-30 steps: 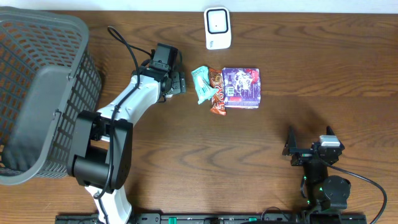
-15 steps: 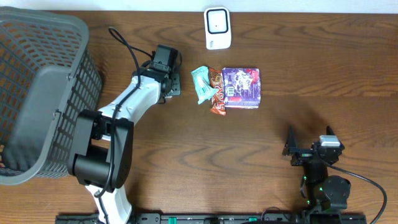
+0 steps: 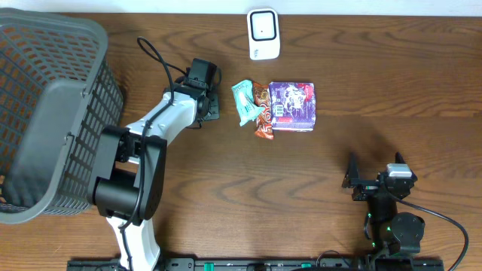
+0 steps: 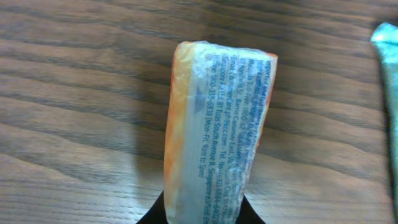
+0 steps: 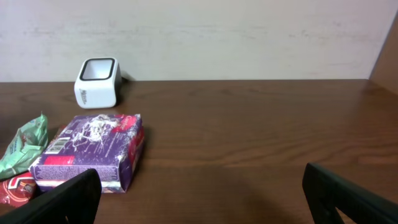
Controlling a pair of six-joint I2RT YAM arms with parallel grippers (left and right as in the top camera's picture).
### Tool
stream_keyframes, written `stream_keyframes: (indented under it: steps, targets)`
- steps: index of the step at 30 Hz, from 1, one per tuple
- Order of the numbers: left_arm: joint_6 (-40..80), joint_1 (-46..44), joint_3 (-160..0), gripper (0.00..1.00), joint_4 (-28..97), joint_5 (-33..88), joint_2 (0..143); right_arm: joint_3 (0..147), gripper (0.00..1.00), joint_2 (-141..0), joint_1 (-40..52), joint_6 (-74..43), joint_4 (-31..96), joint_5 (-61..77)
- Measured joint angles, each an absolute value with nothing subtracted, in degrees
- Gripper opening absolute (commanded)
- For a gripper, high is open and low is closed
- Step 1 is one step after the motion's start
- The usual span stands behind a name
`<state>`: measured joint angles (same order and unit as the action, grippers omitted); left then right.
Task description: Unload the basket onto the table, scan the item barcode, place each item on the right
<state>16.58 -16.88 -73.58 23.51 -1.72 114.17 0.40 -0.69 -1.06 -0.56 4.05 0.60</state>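
Note:
A slim packet with an orange edge and blue small print on a silvery face fills the left wrist view, lying on the wood. My left gripper is shut on its near end. From overhead the left gripper sits left of the other items and hides the packet. The white barcode scanner stands at the table's far edge, also seen in the right wrist view as a scanner. My right gripper rests open near the front right with nothing between its fingers.
A green packet, a red-brown packet and a purple box lie together below the scanner. A large grey mesh basket takes up the left side. The purple box is ahead-left of the right gripper.
The left gripper's jaws have gone from open to shut on the packet. The left arm shifted slightly. The right arm has not moved.

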Motion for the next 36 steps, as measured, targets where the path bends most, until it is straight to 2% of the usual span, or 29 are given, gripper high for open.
stream_keyframes:
  steps: [15,36]
  targets:
    - [27.75,-16.88,-73.56,0.08,23.53,20.75,109.51,0.40,0.99,-0.69,-1.06,-0.56,4.08,0.60]
    - [34.85,-16.88,-73.54,0.08,22.00,28.62,113.25,0.40,0.99,-0.69,-1.06,-0.56,4.08,0.60]
